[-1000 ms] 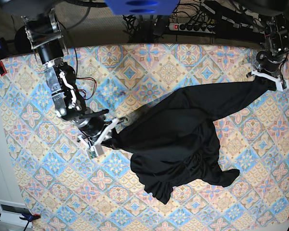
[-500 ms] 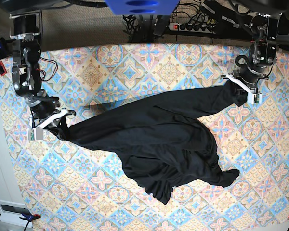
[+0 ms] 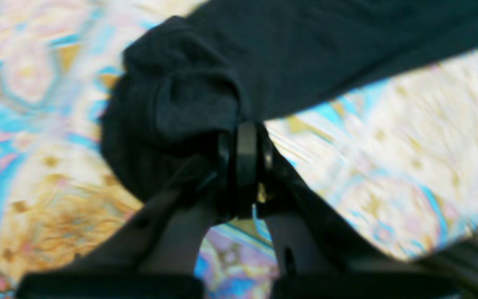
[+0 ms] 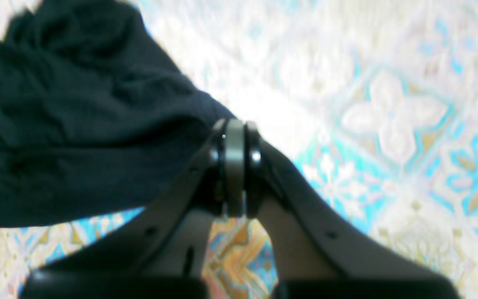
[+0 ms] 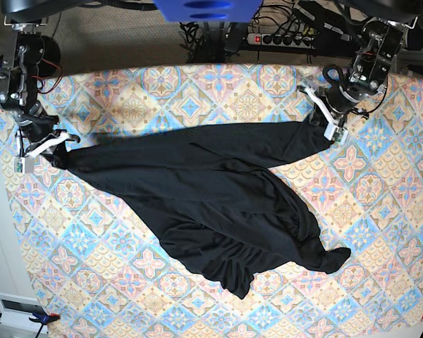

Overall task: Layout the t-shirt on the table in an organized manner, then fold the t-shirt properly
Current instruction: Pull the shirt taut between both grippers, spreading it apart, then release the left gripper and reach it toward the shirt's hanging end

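Note:
The black t-shirt [image 5: 211, 197] is stretched across the table [image 5: 197, 91] between my two grippers, its lower part bunched toward the front right. My left gripper [image 5: 323, 120] at the back right is shut on one end of the fabric [image 3: 189, 99], which bunches above its fingertips [image 3: 243, 145]. At the far left edge, my right gripper [image 5: 48, 149] is shut on the other end of the shirt [image 4: 77, 137], the cloth pinched at its fingertips [image 4: 235, 149].
A power strip [image 5: 285, 39] and cables lie behind the table's back edge. A white device [image 5: 17, 308] sits off the front left corner. A blue mount [image 5: 206, 8] hangs over the back middle.
My right gripper has swept left and back, dragging its end of the shirt to the table's left edge. My left gripper has shifted left. The shirt is now pulled out long between them.

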### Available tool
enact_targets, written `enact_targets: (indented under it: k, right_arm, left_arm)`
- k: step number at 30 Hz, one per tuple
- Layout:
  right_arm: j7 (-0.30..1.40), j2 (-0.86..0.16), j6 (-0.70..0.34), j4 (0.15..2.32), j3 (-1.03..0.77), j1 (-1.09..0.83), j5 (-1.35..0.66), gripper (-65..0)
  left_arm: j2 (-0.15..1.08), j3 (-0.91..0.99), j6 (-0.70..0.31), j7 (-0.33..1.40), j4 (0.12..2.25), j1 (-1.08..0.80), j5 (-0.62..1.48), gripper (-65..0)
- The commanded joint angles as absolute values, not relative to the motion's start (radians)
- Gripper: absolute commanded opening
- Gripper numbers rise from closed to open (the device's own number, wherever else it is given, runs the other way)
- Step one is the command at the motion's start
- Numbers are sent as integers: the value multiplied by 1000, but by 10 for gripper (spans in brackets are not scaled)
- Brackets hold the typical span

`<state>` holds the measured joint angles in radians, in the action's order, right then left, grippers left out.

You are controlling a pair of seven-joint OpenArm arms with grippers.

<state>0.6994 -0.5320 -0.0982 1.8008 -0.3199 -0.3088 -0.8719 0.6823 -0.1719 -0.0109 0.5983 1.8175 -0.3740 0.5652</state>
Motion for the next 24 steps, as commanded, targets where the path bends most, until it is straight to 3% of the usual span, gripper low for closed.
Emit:
enact_targets:
  k: [1, 8, 14, 19, 24]
  right_arm:
    - [688, -553, -105, 1817, -338, -294, -874, -650]
    - [751, -524, -105, 1817, -331, -294, -661, -650]
    - [816, -418, -105, 1817, -331, -294, -469, -650]
    - [819, -383, -105, 1817, -331, -260, -430, -650]
    - [819, -372, -105, 1816, -329, -208, -429, -650]
  left_arm:
    - [710, -170, -8, 579, 1833, -371, 565, -650]
    - [716, -163, -7, 579, 1833, -348, 567, -631]
    - [704, -165, -7, 616, 1833, -274, 572, -520]
    - [648, -142, -7, 653, 1830, -203, 572, -415]
    - [582, -68, -7, 654, 1828, -176, 570, -380]
